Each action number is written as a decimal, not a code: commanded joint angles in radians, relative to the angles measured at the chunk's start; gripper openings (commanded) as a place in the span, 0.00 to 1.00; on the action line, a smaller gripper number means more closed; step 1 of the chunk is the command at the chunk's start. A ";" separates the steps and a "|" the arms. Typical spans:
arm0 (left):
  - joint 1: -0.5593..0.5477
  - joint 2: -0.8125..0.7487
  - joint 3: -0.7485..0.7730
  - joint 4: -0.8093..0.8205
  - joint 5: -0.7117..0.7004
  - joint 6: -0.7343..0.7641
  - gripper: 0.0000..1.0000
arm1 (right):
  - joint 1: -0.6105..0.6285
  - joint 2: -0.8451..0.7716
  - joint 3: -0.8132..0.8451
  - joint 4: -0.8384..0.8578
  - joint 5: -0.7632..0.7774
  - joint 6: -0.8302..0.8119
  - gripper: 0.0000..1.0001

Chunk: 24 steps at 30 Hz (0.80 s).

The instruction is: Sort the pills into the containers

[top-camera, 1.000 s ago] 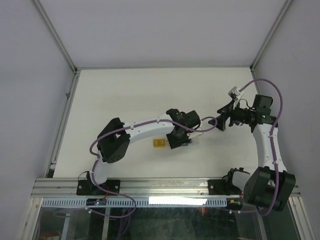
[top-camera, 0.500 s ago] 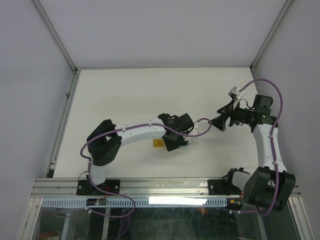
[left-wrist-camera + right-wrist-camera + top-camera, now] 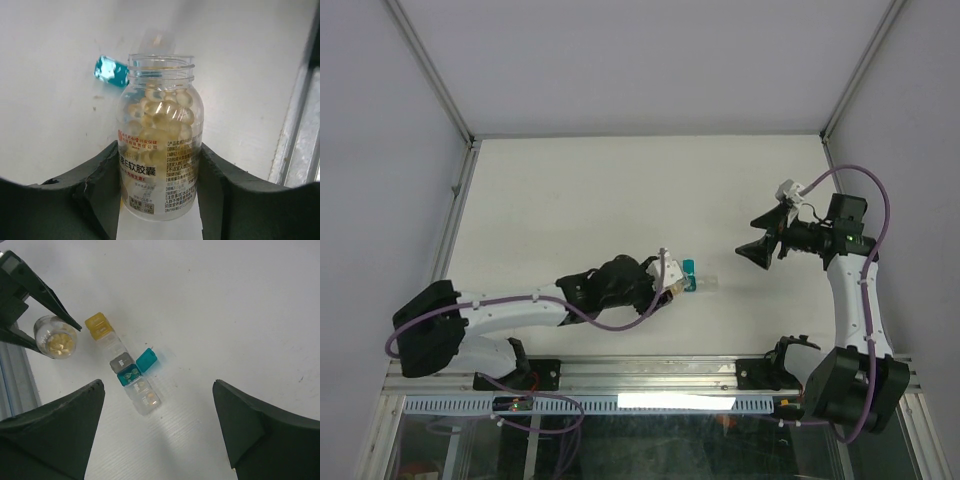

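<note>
Over the last second the left arm has dropped from a high arch over the middle of the bench [image 3: 225, 300] to a long, low reach close to the near rail. Its elbow has swung far out to the left. The left hand [image 3: 665, 275] now comes at the containers [image 3: 121, 361] from the side instead of from above. It is clamped on a clear, uncapped bottle [image 3: 160, 150], gripped round the body at the label. The open mouth points away from the wrist, toward the bench. The pale yellow pills [image 3: 162, 112] sit heaped toward the neck, so this looks like the set-up for a pour, though none has left the mouth yet. The containers lie in a short touching row just beside the bottle, running from the yellow one [image 3: 97, 325] nearest it to the teal one [image 3: 129, 376] and a clear one beyond. Those last two seem to hold a few pills already, while the yellow one's fill cannot be made out. The right arm has barely shifted. It hangs above and to the right of the row, well apart from it, with the right hand [image 3: 757, 250] spread wide and carrying nothing.
</note>
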 commanded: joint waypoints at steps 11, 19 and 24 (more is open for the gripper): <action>-0.012 -0.161 -0.499 1.425 0.262 -0.163 0.00 | -0.006 -0.088 0.002 -0.213 -0.012 -0.406 0.99; -0.011 -0.165 -0.552 1.508 0.346 -0.187 0.00 | 0.002 0.139 0.041 -0.104 0.431 -0.217 0.92; -0.010 -0.224 -0.545 1.421 0.352 -0.220 0.00 | 0.085 0.231 0.063 -0.008 0.695 -0.104 0.91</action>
